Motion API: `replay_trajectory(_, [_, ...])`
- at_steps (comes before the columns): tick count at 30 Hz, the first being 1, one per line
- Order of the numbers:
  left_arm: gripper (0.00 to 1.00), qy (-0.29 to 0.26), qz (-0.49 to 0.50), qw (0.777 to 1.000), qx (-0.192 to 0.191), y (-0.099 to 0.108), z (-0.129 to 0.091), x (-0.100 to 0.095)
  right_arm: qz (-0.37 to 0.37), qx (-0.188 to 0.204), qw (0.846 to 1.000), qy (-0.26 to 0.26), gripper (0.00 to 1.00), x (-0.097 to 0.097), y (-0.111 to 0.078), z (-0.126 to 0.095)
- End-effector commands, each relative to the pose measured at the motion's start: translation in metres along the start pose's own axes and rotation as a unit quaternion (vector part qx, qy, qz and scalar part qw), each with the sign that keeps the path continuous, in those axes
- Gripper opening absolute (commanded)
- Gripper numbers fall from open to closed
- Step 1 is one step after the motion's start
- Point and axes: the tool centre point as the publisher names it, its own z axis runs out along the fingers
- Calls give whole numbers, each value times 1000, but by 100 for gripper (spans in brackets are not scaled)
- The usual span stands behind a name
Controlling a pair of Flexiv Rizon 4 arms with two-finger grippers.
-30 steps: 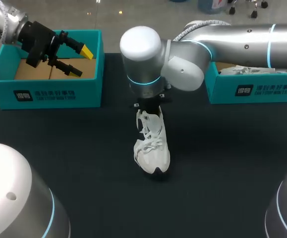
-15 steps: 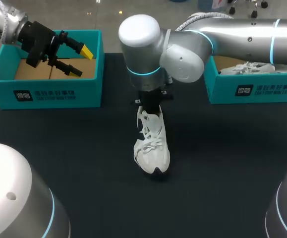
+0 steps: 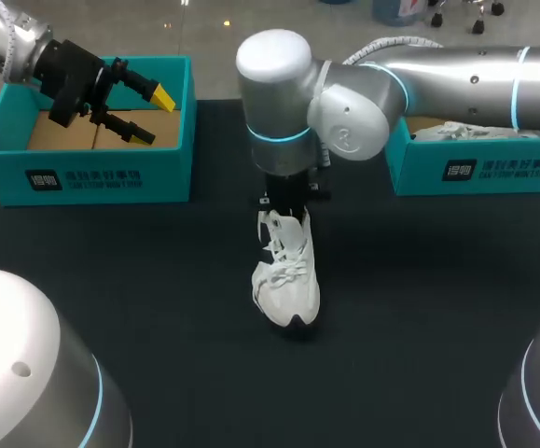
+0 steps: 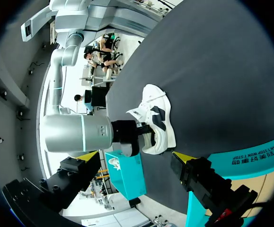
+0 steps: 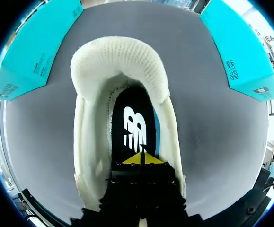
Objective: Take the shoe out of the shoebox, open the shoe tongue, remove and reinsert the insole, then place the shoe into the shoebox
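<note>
A white shoe [image 3: 286, 273] stands on the dark table, toe toward the front edge. My right gripper [image 5: 140, 158] is shut, its yellow tips pressed together inside the shoe's heel opening, just over the black insole [image 5: 134, 124]. I see nothing pinched between them. The padded tongue [image 5: 120, 61] is folded forward, ahead of the gripper. In the head view the right wrist [image 3: 286, 191] hides the heel. My left gripper [image 3: 153, 117] hangs open above the left teal shoebox [image 3: 83, 177], far from the shoe [image 4: 156, 120].
The right teal shoebox [image 3: 479, 170] at the back right holds another white shoe [image 3: 456, 133]. Brown cardboard lines the left box. Dark table surface lies on both sides of the shoe and in front of it.
My right arm's wrist has shifted slightly to the right and forward over the shoe's heel. The shoe and the left arm have stayed put.
</note>
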Motion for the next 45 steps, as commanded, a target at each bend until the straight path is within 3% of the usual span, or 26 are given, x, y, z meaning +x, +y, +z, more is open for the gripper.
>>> replay_trajectory(1, [100,1,0,1000,0,0,-1,0,-2,7,1000,-2,0,4,3,9])
replay_trajectory(8, [100,1,0,1000,0,0,-1,0,-4,2,1000,-8,0,-2,1,-10])
replay_trajectory(18, [100,1,0,1000,0,0,-1,0,-12,39,999,-6,0,-3,-1,-25])
replay_trajectory(27, [100,1,0,1000,0,0,-1,0,11,107,994,-2,0,-4,-2,-41])
replay_trajectory(35, [100,1,0,1000,0,0,-1,0,7,143,990,8,0,-1,-6,-48])
replay_trajectory(37, [100,1,0,1000,0,0,-1,0,5,145,989,8,6,-1,-7,-48])
replay_trajectory(39, [100,1,0,1000,0,0,-1,0,4,147,989,10,19,-1,-7,-47])
replay_trajectory(43, [100,1,0,1000,0,0,-1,0,5,147,989,13,29,1,-6,-44])
replay_trajectory(45, [100,1,0,1000,0,0,-1,0,6,147,989,16,40,3,-6,-43])
